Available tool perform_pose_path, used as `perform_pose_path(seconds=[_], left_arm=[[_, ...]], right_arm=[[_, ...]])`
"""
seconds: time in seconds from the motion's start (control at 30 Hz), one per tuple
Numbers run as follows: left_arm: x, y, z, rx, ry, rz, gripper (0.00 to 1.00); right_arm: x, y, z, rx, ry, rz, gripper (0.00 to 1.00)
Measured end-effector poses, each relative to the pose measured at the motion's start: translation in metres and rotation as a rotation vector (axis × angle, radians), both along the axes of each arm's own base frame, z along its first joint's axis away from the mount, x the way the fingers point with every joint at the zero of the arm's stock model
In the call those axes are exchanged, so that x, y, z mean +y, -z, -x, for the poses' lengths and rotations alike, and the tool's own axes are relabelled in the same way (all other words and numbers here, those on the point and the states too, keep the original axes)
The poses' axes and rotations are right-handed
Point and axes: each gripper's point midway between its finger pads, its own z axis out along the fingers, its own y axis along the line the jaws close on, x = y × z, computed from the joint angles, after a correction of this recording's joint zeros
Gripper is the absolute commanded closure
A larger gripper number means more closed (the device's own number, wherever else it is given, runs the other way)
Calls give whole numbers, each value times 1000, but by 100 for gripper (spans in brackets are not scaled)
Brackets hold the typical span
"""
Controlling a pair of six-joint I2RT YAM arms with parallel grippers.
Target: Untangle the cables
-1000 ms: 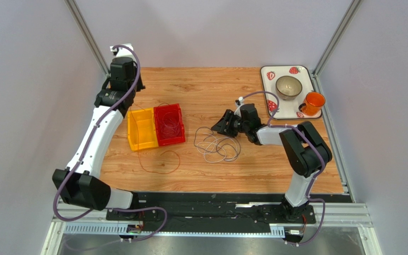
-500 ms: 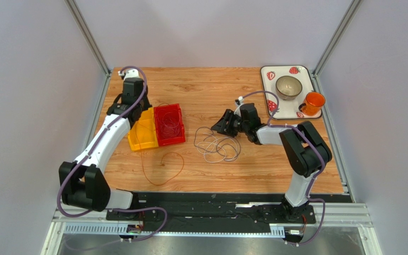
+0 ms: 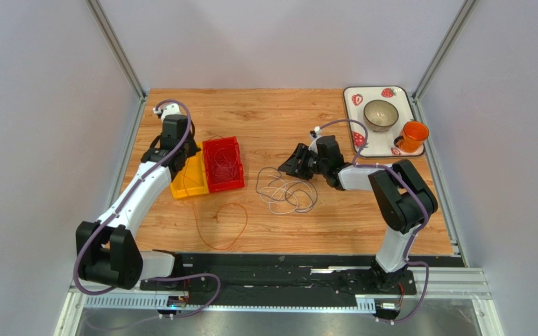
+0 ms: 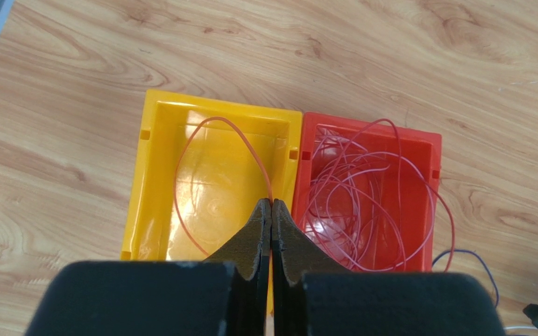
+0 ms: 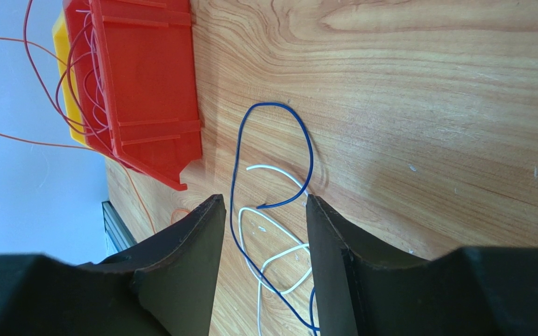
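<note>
Left claw (image 4: 272, 210): pinched shut on orange cable (image 4: 216, 118), over yellow bin (image 4: 154, 126).
Right claw (image 5: 263, 203): gaping, empty, above loose cables (image 5: 277, 105) on worktop (image 5: 426, 105).

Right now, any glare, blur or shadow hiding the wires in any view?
Left wrist: sharp; sheen on the yellow bin floor, orange wire readable over it. Right wrist: blue wire and white wire crisp, soft shadows; dark fingers block the bottom. Top external: even light, no glare, but the pale wires are faint hairlines.
</note>
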Motion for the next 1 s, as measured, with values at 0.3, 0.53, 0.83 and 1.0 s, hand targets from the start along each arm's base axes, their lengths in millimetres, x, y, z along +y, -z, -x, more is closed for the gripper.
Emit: perform_pose_path(seconds=[0.3, 0.53, 0.83, 1.0], left_arm=[[0, 24, -16, 100, -26, -21, 47], [0, 14, -7, 93, -29, -8, 49], [-40, -40, 41, -43, 111, 28, 51], [-82, -20, 81, 17, 237, 32, 52]], right_arm=[[0, 2, 0, 4, 0, 2, 50], [0, 2, 0, 4, 0, 2, 50], [0, 5, 1, 12, -4, 3, 50], [1, 5, 0, 12, -6, 1, 50]])
